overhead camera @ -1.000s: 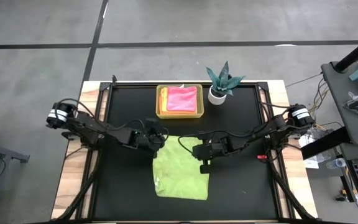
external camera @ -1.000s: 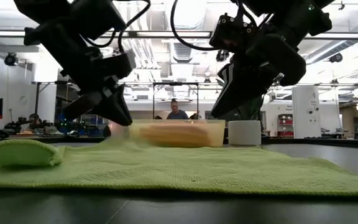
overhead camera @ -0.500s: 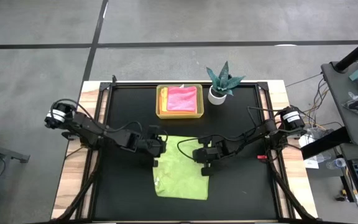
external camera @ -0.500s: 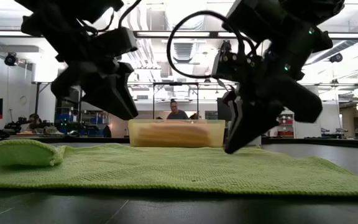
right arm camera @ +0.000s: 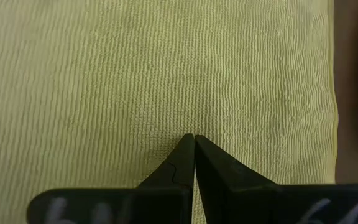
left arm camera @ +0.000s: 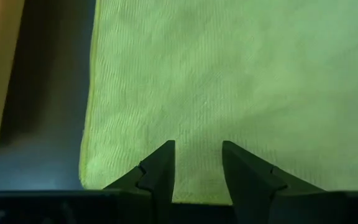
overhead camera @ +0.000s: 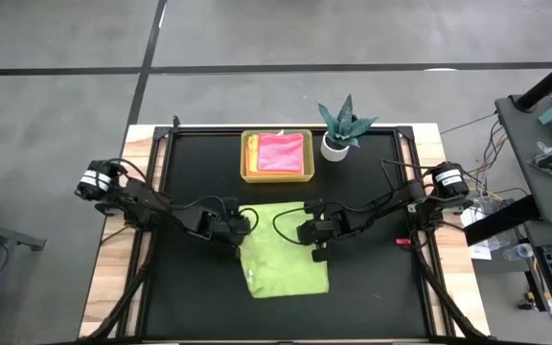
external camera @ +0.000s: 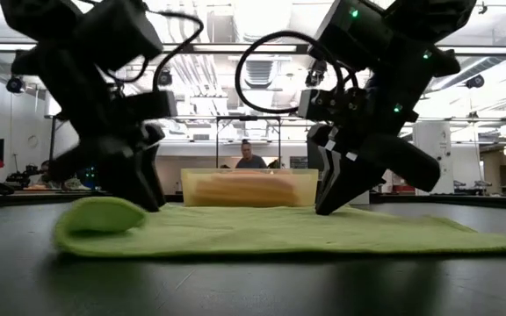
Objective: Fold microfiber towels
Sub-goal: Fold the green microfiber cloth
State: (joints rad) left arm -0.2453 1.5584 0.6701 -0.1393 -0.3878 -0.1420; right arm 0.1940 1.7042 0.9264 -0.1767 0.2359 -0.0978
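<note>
A lime green towel (overhead camera: 286,257) lies spread on the black table top; its left end curls up into a small fold (external camera: 104,215). My left gripper (overhead camera: 241,231) stands open and low over the towel's left edge (left arm camera: 92,124), fingers slanting down. My right gripper (overhead camera: 316,253) is shut, with its tips down on the towel's right part. A pink towel (overhead camera: 282,151) lies on an orange-yellow one in the yellow tray (overhead camera: 247,158) at the far side. My left gripper (left arm camera: 196,149) holds its open fingers just over the towel, inside its left edge; I cannot tell whether they touch it. My right gripper (right arm camera: 194,138) sets its shut fingertips on the towel's flat top (right arm camera: 194,121), inside its right edge (right arm camera: 333,93). It comes slanting down from the right, and the cloth lies flat beneath.
A small teal plant in a white pot (overhead camera: 339,134) stands right of the tray. Cables loop over the table between the arms. Bare black table (overhead camera: 190,287) lies left, right and near of the towel. People show in the room far behind.
Both grippers have sunk to the towel, the left one also rolling. The towel has slid a little toward the far edge, still spread flat, with its left-end fold kept.
</note>
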